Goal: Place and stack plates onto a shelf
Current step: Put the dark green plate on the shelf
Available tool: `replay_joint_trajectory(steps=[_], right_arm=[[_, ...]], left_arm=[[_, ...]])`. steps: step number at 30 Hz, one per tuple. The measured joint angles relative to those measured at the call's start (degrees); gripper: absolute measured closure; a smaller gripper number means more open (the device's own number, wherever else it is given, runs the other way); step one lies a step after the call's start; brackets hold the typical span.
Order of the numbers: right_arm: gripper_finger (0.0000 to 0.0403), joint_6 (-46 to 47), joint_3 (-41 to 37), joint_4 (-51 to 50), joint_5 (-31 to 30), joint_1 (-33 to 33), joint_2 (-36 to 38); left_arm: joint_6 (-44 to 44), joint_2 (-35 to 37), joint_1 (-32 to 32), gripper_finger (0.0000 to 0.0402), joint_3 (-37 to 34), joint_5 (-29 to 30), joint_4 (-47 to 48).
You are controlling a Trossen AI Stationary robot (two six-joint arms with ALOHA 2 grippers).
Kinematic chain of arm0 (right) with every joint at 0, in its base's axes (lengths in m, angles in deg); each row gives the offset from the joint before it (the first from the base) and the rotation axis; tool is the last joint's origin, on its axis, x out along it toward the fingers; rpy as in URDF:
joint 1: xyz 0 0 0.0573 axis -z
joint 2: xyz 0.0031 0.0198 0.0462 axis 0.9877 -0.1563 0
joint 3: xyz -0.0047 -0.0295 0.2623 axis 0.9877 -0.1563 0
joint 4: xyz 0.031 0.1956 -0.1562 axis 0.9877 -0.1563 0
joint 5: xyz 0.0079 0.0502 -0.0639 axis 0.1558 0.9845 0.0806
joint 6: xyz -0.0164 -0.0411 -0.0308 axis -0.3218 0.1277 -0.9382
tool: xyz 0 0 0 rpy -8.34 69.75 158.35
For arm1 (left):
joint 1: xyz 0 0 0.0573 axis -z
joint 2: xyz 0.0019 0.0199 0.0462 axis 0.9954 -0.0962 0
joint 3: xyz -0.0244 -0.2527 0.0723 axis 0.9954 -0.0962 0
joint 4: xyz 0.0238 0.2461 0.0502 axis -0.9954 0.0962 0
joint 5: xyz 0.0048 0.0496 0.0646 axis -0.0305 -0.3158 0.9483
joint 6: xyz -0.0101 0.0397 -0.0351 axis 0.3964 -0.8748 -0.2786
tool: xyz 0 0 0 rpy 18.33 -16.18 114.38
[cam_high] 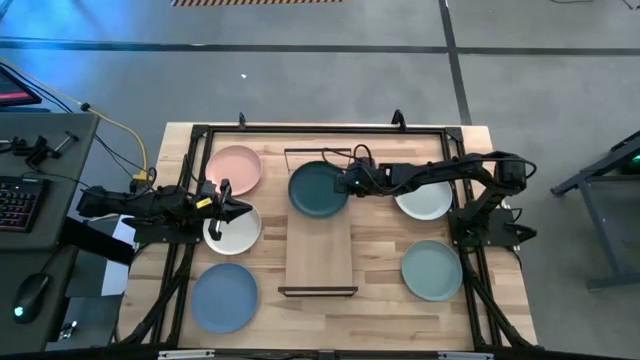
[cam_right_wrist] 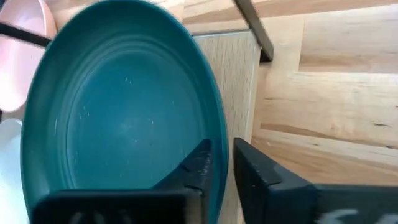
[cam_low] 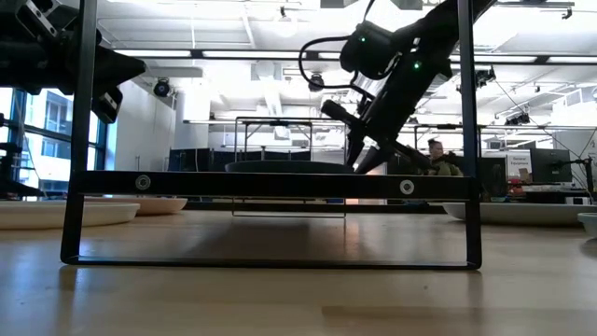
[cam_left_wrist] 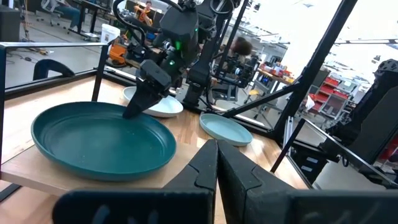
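The dark teal plate [cam_high: 318, 190] lies on the far end of the light-wood shelf [cam_high: 319, 250], with its left edge about flush with the plank's. My right gripper [cam_high: 343, 185] reaches in from the table's right and is shut on that plate's right rim. My left gripper [cam_high: 238, 210] is shut and hovers above a whitish plate [cam_high: 233, 230] at the table's left, well clear of it in the low view [cam_low: 103, 79]. The pink plate [cam_high: 233, 168], blue plate [cam_high: 224, 297], sage green plate [cam_high: 432, 270] and second whitish plate [cam_high: 424, 200] rest flat on the tabletop. My right gripper [cam_right_wrist: 222, 163] pinches the dark teal plate's rim [cam_right_wrist: 221, 134] on the side toward the table's right. One finger [cam_right_wrist: 196, 165] lies on the plate's upper face and the other is outside the rim. The fingers slant down from the right. The plate sits level over the shelf plank [cam_left_wrist: 37, 168].
Black wire frames stand at both short ends of the shelf [cam_low: 280, 184]. A black rail frame [cam_high: 320, 128] runs around the tabletop. The near half of the shelf plank [cam_high: 319, 265] is bare. A person [cam_low: 435, 154] sits in the room beyond the table.
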Motion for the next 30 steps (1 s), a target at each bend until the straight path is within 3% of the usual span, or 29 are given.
replay_joint_trajectory(steps=[6,11,14,20,30], right_arm=[[0.0294,-0.54,-0.02,-1.21,1.92,0.0,0.27],[0.0284,-0.1,-0.02,-1.46,1.96,0.0,0.29],[0.0305,-0.14,-0.02,-2.5,2.0,0.0,0.31],[0.0392,-0.7,-0.02,-4.5,2.29,-0.02,0.38],[0.04,-2.57,0.0,-3.09,5.57,0.0,0.46]], left_arm=[[0.01,0.0,0.01,0.0401,0.0,0.01,0.01],[0.0,0.01,0.02,0.0401,-0.02,0.0,0.0],[0.02,-0.01,0.0,0.0401,0.01,0.0,0.0],[0.0,-0.01,0.01,0.0402,0.01,0.0,0.0],[0.02,0.02,0.02,0.0401,-0.02,0.0,0.0]])
